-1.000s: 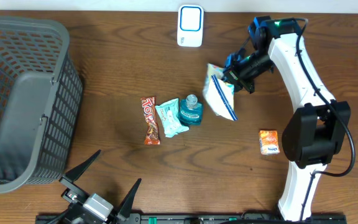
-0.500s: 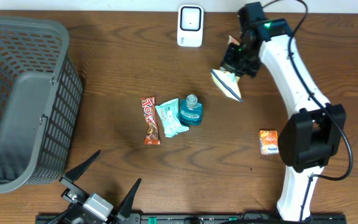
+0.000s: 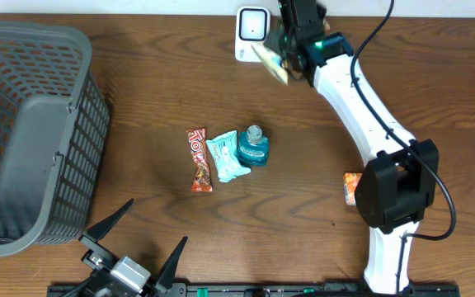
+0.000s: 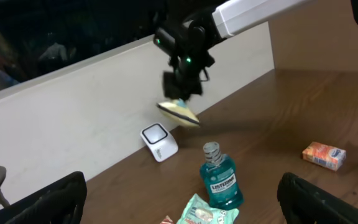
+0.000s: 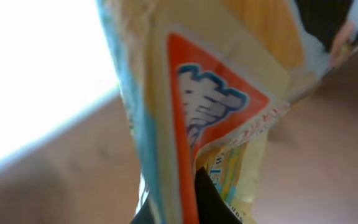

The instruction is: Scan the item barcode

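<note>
My right gripper (image 3: 290,51) is shut on a yellow, blue and white snack bag (image 3: 271,61) and holds it in the air right beside the white barcode scanner (image 3: 252,33) at the table's far edge. In the left wrist view the bag (image 4: 179,113) hangs just above and to the right of the scanner (image 4: 159,142). The bag (image 5: 204,81) fills the right wrist view with an orange triangle print, so a barcode cannot be made out. My left gripper (image 3: 157,223) stands open at the near edge, with nothing between its fingers (image 4: 42,199).
A teal mouthwash bottle (image 3: 254,146), a light teal packet (image 3: 226,157) and a red candy bar (image 3: 199,159) lie mid-table. A small orange box (image 3: 355,188) sits beside the right arm's base. A grey mesh basket (image 3: 23,132) occupies the left side.
The right arm has carried the snack bag up and to the left, from beside the mouthwash bottle to next to the scanner. The left arm has not moved.
</note>
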`<state>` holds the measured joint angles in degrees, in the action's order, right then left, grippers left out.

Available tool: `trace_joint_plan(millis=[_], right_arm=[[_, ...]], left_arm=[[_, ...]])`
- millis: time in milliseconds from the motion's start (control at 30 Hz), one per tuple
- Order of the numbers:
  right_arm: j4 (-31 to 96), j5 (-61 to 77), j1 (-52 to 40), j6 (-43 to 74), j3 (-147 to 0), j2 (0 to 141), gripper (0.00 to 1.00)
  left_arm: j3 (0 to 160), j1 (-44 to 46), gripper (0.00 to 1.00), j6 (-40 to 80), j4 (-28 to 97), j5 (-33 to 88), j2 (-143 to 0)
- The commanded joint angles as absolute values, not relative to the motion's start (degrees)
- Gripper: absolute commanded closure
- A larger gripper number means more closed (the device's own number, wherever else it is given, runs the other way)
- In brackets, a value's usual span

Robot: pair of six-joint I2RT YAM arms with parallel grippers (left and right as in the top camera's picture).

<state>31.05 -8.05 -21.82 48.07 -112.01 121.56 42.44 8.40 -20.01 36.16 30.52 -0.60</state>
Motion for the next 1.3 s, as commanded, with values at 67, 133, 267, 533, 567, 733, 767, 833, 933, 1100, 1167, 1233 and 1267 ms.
trace_joint_plan(millis=[67,133,267,533,567,733,767,833,933,1100,1167,1233,1267], right_arm=[[15.33,-13.74,-22.02,50.57,-112.75,127.02,0.99],[9.78,-15.00,-22.02,50.52,-112.79,129.29,0.99],[-2.02,-15.55,-21.82,50.30,-114.08,134.96,0.99],[-0.62,-15.68,-21.85,50.09,-128.97,146.93,0.99],[0.08,-15.81,-21.85,50.06,-130.37,147.68,0.99],[0.67,-15.97,-22.28,49.19,-132.05,148.90,0.99],[0.91,-16.05,-22.55,47.92,-132.05,148.97,0.99],[1.58,-16.60,-22.94,46.92,-132.05,149.14,0.99],[2.31,-16.56,-23.38,45.89,-132.05,149.80,0.99],[3.14,-16.60,-23.33,42.17,-132.14,150.74,0.99],[5.02,-16.75,-23.33,36.97,-133.38,150.45,0.99],[11.38,-19.55,-23.33,33.56,-136.27,150.02,0.99],[15.18,-21.41,-23.35,32.25,-137.82,149.67,0.99]], left_arm=[[42.15,8.38,0.02,-20.99,35.97,30.41,-0.16],[42.15,8.38,0.02,-21.02,35.94,30.41,-0.16],[42.11,8.38,0.02,-21.47,35.97,30.41,-0.16],[41.19,8.38,0.02,-23.55,35.51,30.41,-0.16],[41.19,8.38,0.02,-23.55,35.51,30.41,-0.16],[41.19,8.38,0.02,-23.55,35.48,30.41,-0.16],[41.19,8.38,0.02,-23.55,35.48,30.41,-0.16],[41.19,8.38,0.02,-23.55,35.48,30.41,-0.16],[41.19,8.38,0.02,-23.53,35.46,30.44,-0.16],[41.19,8.38,0.02,-23.55,35.51,30.41,-0.16],[41.19,8.38,0.02,-23.55,35.51,30.41,-0.16],[41.19,8.38,0.02,-23.55,35.53,30.41,-0.16],[41.17,8.38,0.02,-23.55,35.51,30.41,-0.16]])
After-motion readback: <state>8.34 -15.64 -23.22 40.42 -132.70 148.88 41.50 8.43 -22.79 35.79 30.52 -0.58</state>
